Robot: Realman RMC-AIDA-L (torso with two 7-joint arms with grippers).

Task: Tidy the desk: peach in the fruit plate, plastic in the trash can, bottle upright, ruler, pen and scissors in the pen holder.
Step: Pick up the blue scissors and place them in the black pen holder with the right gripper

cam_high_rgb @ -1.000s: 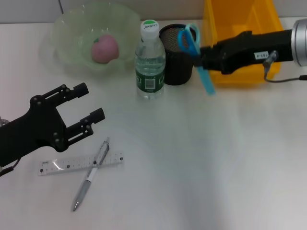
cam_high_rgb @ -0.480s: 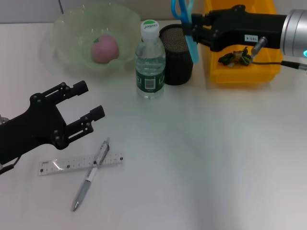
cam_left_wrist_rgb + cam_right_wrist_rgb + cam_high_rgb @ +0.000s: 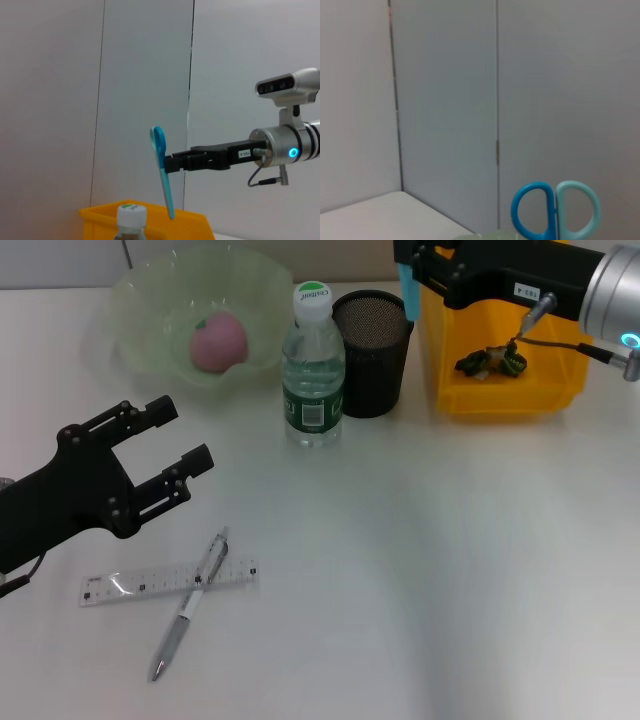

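The right gripper (image 3: 169, 163) has its fingers pinching the scissors (image 3: 162, 176), which hang blades down in the air above the pen holder (image 3: 371, 352), not yet inside it. The left gripper (image 3: 170, 450) hovers with fingers spread, well forward of the pen holder and above the white surface (image 3: 420, 570). The bottle (image 3: 312, 368) stands upright just beside the pen holder, and the peach (image 3: 218, 341) lies in the fruit plate (image 3: 150, 300) beyond the bottle. The trash can (image 3: 505, 390) stands on the pen holder's other side. The pen (image 3: 189, 605) lies across the ruler (image 3: 135, 584), far forward of the pen holder.
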